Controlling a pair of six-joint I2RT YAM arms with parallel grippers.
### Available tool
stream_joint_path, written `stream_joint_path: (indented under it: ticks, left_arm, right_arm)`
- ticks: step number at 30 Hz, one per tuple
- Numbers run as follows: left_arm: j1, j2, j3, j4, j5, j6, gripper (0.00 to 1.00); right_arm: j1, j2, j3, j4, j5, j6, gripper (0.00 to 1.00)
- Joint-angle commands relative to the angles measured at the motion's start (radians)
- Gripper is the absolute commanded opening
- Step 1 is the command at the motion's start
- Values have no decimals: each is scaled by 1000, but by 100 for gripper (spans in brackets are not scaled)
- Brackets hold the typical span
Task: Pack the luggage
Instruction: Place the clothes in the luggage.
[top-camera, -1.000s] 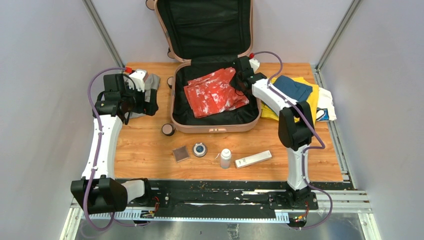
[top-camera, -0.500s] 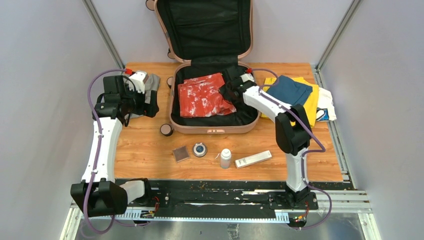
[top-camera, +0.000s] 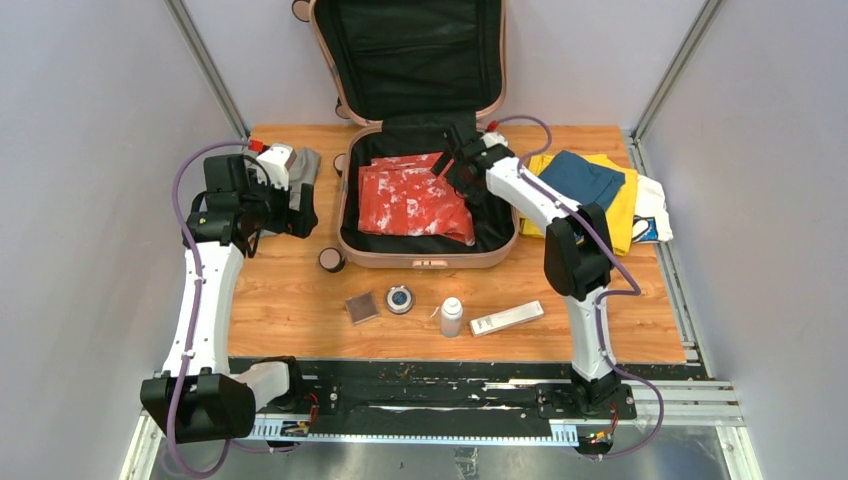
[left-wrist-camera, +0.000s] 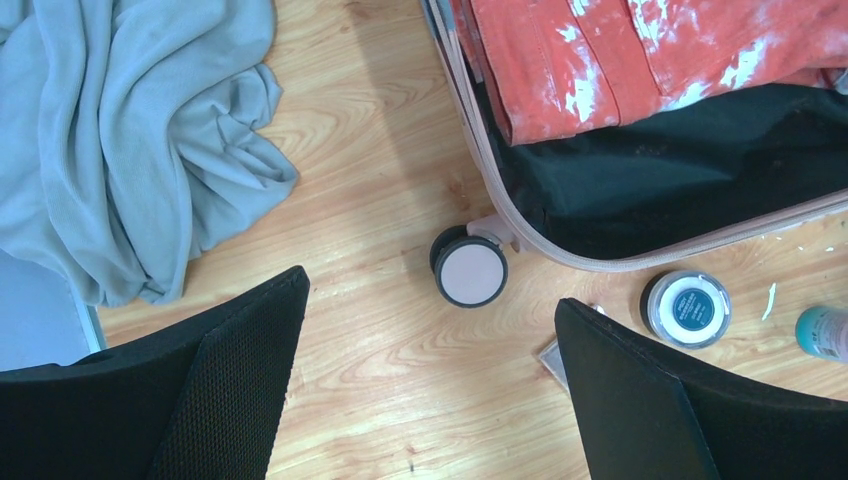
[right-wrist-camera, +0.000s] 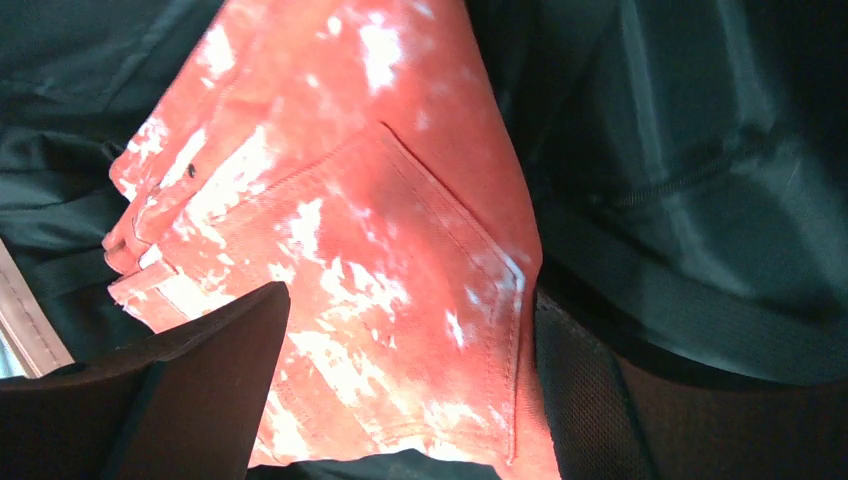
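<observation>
The luggage (top-camera: 420, 260) is a pale pink suitcase lying open at the back middle of the table, its lid standing upright. A red garment with white blotches (top-camera: 415, 200) lies flat on its black lining. My right gripper (top-camera: 455, 162) hovers over the garment's back right edge. In the right wrist view the right gripper (right-wrist-camera: 412, 300) is open, and the garment (right-wrist-camera: 380, 230) lies loose below its spread fingers. My left gripper (left-wrist-camera: 430, 295) is open over bare wood left of the suitcase, near a suitcase wheel (left-wrist-camera: 470, 272).
A grey cloth (left-wrist-camera: 130, 130) lies crumpled at the back left. Folded blue (top-camera: 590, 175), yellow (top-camera: 625, 210) and white (top-camera: 655, 205) clothes are stacked right of the suitcase. In front lie a brown compact (top-camera: 362, 307), a round jar (top-camera: 400, 299), a small white bottle (top-camera: 451, 317) and a flat white box (top-camera: 507, 318).
My right gripper carried the red garment leftward inside the suitcase, then opened and let it go. The garment now lies flatter. The left arm barely moved.
</observation>
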Motion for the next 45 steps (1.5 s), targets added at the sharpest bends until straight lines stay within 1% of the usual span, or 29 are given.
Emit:
stream_joint_path:
  ticks: [1,3,4,6,9,11,13,15,17,24,25,27,29,31,33,36,39,41,42,45]
  left_arm:
    - [5,-23,-10,-5,19,6,100]
    - [4,-20,-6,-5,22,3,100]
    - [5,-17,-7,-5,25,3,100]
    - [5,-10,-4,-5,25,4,100]
    - [5,2,1,-5,22,5,100]
    - [5,5,1,-5,24,7,100]
    - [5,10,3,-5,26,4,100]
    - [5,13,3,-4,27,6,100]
    - [5,18,1,-5,26,8,100]
    - [5,49,-2,-4,34,22,100]
    - [5,52,-1,-4,33,27,100]
    - [5,61,2,-5,32,34,100]
    - [4,72,5,-5,30,39,100]
    - [5,82,9,-5,32,42,100]
    - [5,92,14,-5,30,43,100]
    - [5,97,25,-5,26,46,100]
    - [5,99,37,-5,23,48,100]
    - [5,93,43,-6,18,44,100]
    - [5,90,45,-7,14,43,100]
    - [5,81,47,-14,7,53,100]
  right_arm:
    - [-38,52,212,-208,16,-304,92]
    - [-47,13,216,-215,18,-370,92]
    - [-49,-17,196,-200,2,-391,89]
    - [-54,-75,134,-144,-66,-422,78]
    - [-56,-139,32,-52,-203,-461,66]
    - [-59,-147,-16,-10,-318,-466,55]
    - [-63,-139,-58,33,-418,-464,49]
    - [-67,-120,-94,60,-475,-462,42]
    - [-77,-89,-127,83,-507,-456,38]
    - [-153,73,-151,100,-531,-446,36]
    - [-154,88,-142,99,-528,-456,37]
    - [-153,95,-116,84,-525,-482,44]
    - [-144,74,-93,77,-528,-503,53]
    - [-126,30,-75,74,-514,-528,64]
    - [-110,-21,-71,73,-494,-553,74]
    - [-99,-77,-106,95,-494,-555,81]
    - [-99,-72,-138,107,-484,-564,88]
    - [-100,-48,-126,67,-463,-582,97]
    - [-102,-47,-111,37,-442,-592,99]
    - [-104,-116,-95,9,-366,-634,100]
